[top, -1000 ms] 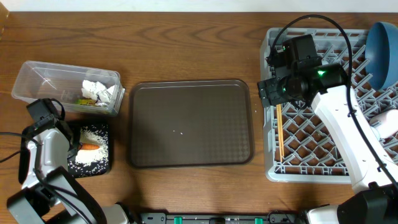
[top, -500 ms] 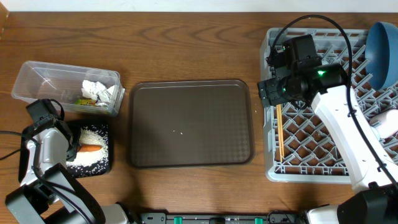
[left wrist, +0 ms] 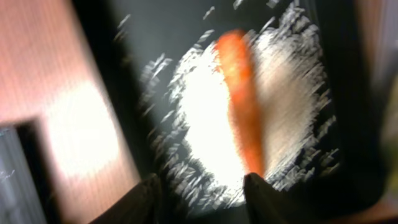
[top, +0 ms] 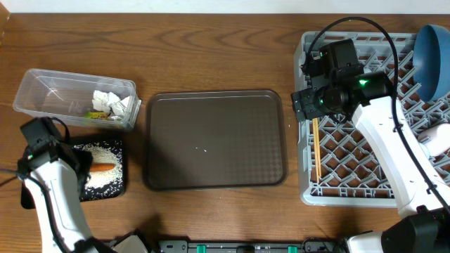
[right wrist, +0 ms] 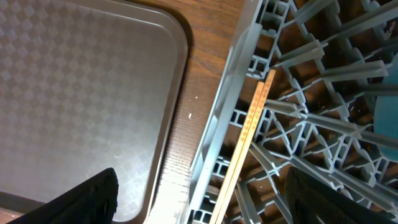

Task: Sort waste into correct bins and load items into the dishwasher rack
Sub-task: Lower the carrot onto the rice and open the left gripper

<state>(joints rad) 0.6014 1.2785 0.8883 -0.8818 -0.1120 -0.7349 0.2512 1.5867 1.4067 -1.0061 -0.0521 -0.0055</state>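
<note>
Hovering low over the black tray (top: 118, 188), the left tool (left wrist: 202, 202) shows both fingertips (left wrist: 146, 198) at the bottom edge of its wrist view. They are moderately parted with nothing between them, so it's empty. The shot is blurred, but just above those tips the small orange carrot (left wrist: 241, 106) lies lengthwise on top of the heap of white rice grains (left wrist: 199, 118), and it is not touching the tool. From overhead, that tray sits at the lower left of the frame, with rice and carrot inside it.

Directly above it in the frame, the clear plastic tub (top: 42, 91) holds the crumpled white tissue pieces (top: 112, 102) and the green-yellow wrapper (top: 96, 114), bunched at its right end.

Over to the right tool (right wrist: 202, 202). Its dark fingers are set wide apart at the bottom corners of the wrist view, and nothing is gripped. It hangs over the left edge of the grey dishwasher rack (top: 351, 191). The wooden chopsticks (right wrist: 250, 127) lie below it inside the rack, running along the left wall.

A dark blue plate (top: 432, 60) stands in the rack's upper right corner, cut off by the frame edge. The brown serving tray (top: 214, 139) sits mid-frame on the wooden worktop (top: 211, 49), between the black tray and the rack.
</note>
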